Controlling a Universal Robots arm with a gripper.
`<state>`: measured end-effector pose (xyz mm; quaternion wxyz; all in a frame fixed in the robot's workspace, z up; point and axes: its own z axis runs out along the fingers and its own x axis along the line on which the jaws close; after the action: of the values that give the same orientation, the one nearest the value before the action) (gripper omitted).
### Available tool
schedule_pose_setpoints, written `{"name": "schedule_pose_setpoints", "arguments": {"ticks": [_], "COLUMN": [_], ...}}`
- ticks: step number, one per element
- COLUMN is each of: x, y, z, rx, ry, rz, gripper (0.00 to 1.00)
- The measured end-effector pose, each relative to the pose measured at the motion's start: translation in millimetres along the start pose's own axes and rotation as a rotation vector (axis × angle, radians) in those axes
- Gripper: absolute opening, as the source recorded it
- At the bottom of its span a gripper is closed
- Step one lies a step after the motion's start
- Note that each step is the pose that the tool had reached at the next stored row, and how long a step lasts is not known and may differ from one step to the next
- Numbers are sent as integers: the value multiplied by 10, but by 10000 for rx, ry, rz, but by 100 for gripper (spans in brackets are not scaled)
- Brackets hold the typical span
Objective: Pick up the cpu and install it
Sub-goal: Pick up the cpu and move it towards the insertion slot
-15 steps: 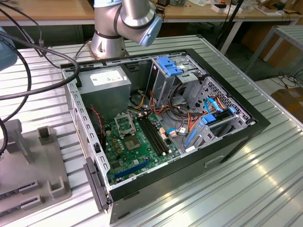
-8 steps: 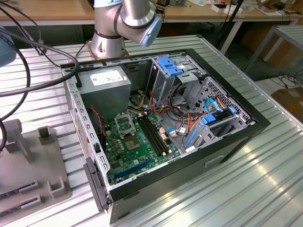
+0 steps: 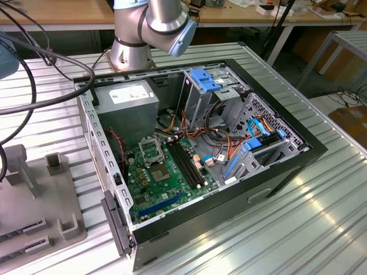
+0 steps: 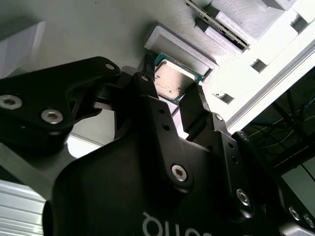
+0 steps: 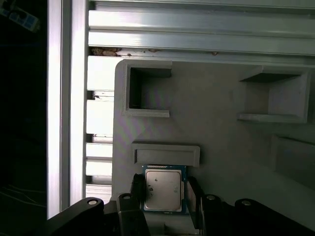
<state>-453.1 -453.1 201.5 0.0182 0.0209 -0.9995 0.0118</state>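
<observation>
Arm silver-grey with blue cap on big joint, standing up from round base at back of exterior view; upper part runs out of frame. Hand black, linkage bars and screw heads plain to see in both wrist views. Two fingers parallel and drawn in narrow, one each side of cpu, pressed against its opposite edges. Cpu's flat metal top faces wrist.

A ribbed aluminium table carries an open black computer case at its middle; a grey moulded holder tray lies toward the exterior view's left; the arm's base stands beyond the case.
</observation>
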Motion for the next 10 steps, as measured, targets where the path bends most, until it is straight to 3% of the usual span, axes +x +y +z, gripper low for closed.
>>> {"name": "schedule_pose_setpoints", "arguments": {"ticks": [3,8,10], "x": [1,0,-1], "y": [0,-1,-1], "z": [-5,-9,-10], "rx": [-9,-84,-191], "ry": [0,1,-3], "rz": [0,-3,-9], "gripper": [46,46,46]}}
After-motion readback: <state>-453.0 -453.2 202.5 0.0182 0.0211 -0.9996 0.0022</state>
